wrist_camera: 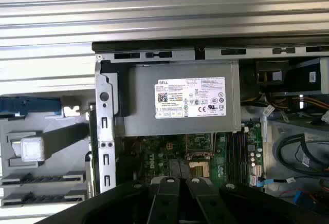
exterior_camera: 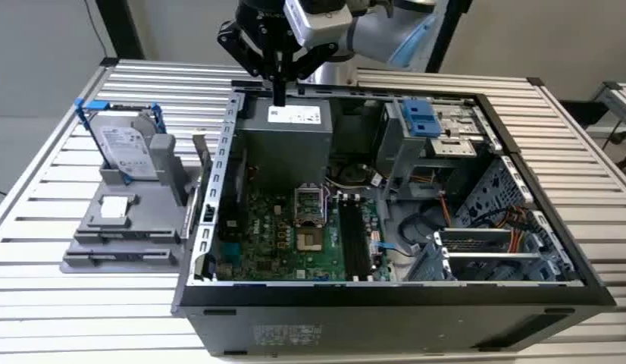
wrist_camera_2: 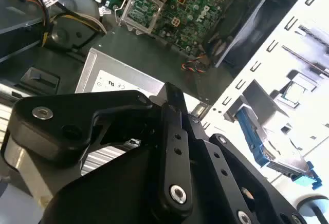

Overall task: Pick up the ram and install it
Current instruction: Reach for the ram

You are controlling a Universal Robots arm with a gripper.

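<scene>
An open desktop computer case (exterior_camera: 394, 282) lies on its side on a slatted metal table (exterior_camera: 50, 303) in the exterior view. Its grey power supply (exterior_camera: 288, 136), with a white label, is at upper centre of the frame, and the green motherboard (exterior_camera: 283, 243) is below it. At upper left, a silver hard drive (exterior_camera: 126, 144) in a blue bracket stands upright in a grey holder (exterior_camera: 121, 235) just beside the case.

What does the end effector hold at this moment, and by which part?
Nothing. The end effector hangs shut and empty over the grey power supply.
</scene>
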